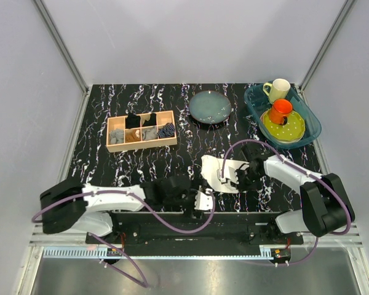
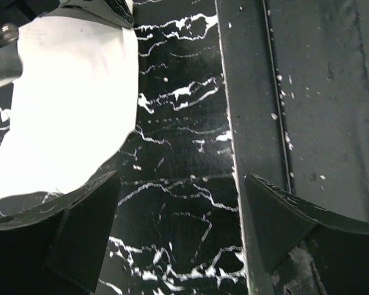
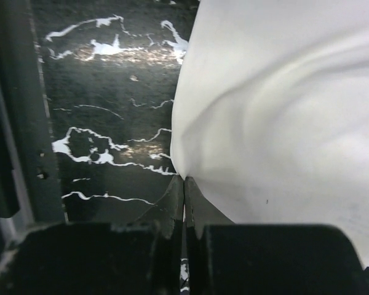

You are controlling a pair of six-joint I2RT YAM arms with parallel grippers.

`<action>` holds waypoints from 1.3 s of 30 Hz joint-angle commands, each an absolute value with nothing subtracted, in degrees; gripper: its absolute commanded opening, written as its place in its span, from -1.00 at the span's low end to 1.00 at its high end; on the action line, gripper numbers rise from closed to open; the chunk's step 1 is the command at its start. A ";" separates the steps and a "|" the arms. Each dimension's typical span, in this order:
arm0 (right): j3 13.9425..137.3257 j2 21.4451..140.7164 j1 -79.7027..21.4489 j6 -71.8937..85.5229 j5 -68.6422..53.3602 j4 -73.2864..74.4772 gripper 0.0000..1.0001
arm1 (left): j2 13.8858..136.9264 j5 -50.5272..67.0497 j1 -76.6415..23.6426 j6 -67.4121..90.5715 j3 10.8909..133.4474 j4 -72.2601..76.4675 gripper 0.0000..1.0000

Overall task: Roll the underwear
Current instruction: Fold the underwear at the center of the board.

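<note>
The white underwear [image 1: 218, 167] lies on the black marbled table near its front edge, between the two arms. My right gripper [image 1: 230, 178] rests on it. In the right wrist view the right gripper [image 3: 184, 182] is shut, its fingertips pinching an edge of the underwear [image 3: 277, 110], which puckers at the pinch. My left gripper [image 1: 204, 196] sits just left of the cloth by the table's front edge. In the left wrist view it [image 2: 178, 212] is open and empty over bare table, with the underwear [image 2: 67, 110] ahead at the upper left.
A wooden divided box [image 1: 118, 146] with small dark, grey and striped cloth rolls stands at the back left. A dark round plate [image 1: 210, 106] is at the back centre. A teal tray [image 1: 312, 120] at the back right holds a cream mug [image 1: 279, 89], an orange cup [image 1: 280, 110] and a yellow-green plate [image 1: 293, 129].
</note>
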State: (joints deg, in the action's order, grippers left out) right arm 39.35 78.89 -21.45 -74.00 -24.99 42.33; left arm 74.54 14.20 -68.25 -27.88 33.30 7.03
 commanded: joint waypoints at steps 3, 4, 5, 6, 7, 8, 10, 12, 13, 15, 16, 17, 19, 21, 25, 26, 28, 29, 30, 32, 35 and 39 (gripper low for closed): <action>43.94 78.31 -18.02 -73.39 -32.78 50.44 -1.00 | 82.34 11.51 -69.43 -31.20 39.45 20.30 0.68; 44.47 78.66 -17.41 -73.65 -33.48 51.06 -1.00 | 84.01 11.17 -69.52 -31.20 39.90 20.65 0.66; 45.34 79.18 -16.71 -74.17 -34.27 52.20 -1.00 | 84.98 11.16 -69.52 -31.38 40.42 21.00 0.64; 45.61 80.06 -15.92 -74.44 -34.45 52.47 -1.00 | 85.77 11.08 -69.43 -31.90 41.82 21.09 0.59; 45.88 80.42 -15.56 -74.62 -34.45 52.47 -1.00 | 87.78 11.07 -69.43 -31.99 42.53 21.01 0.56; 45.88 80.59 -15.30 -74.88 -34.63 52.38 -1.00 | 88.85 11.07 -69.52 -32.17 43.32 21.01 0.53; 45.79 81.30 -14.85 -74.97 -34.80 52.30 -1.00 | 91.74 11.25 -69.43 -32.17 45.25 20.83 0.43; 45.44 81.65 -14.68 -74.80 -34.54 52.03 -0.93 | 93.33 11.34 -69.43 -32.17 46.05 21.09 0.42; 45.27 81.65 -14.59 -74.79 -34.19 51.86 -0.82 | 94.56 11.16 -69.52 -32.08 46.32 21.44 0.41; 43.95 81.13 -14.68 -75.06 -32.53 50.72 -0.74 | 95.36 10.99 -69.52 -31.82 46.32 22.50 0.41; 42.99 80.78 -14.59 -75.15 -31.91 50.19 -0.70 | 95.88 10.73 -69.43 -31.64 46.14 22.76 0.41; 42.72 80.42 -14.68 -75.32 -31.21 49.49 -0.69 | 96.06 10.72 -69.43 -31.64 45.97 23.11 0.41; 42.36 79.89 -14.76 -75.23 -31.11 49.39 -0.60 | 96.85 10.98 -69.52 -31.47 46.05 23.12 0.40; 41.93 79.46 -14.68 -75.24 -31.81 49.48 -0.46 | 97.29 11.25 -69.43 -31.55 46.32 23.12 0.40; 41.14 78.93 -14.68 -74.88 -31.55 48.17 -0.26 | 98.70 10.73 -69.43 -31.99 47.11 23.20 0.37; 40.96 78.40 -14.68 -74.62 -31.38 47.56 -0.22 | 98.88 10.64 -69.52 -31.99 47.20 23.29 0.36; 40.52 77.96 -14.76 -74.44 -31.03 46.67 -0.08 | 99.23 10.20 -69.43 -32.17 47.37 23.55 0.34; 40.00 77.70 -14.68 -74.36 -30.76 45.97 -0.04 | 99.23 10.02 -69.52 -32.08 47.20 23.90 0.33; 39.73 77.43 -14.68 -74.36 -30.67 45.71 0.04 | 99.32 9.85 -69.43 -31.99 47.20 24.17 0.33; 39.20 77.61 -14.68 -74.27 -29.89 44.83 0.10 | 99.40 9.32 -69.43 -32.08 46.93 24.78 0.32; 39.37 78.66 -14.68 -74.27 -28.92 44.65 0.13 | 98.97 8.53 -69.43 -31.55 45.97 25.57 0.30; 39.03 80.50 -14.68 -74.53 -27.34 44.12 0.03 | 95.38 7.21 -69.43 -30.50 42.81 26.98 0.29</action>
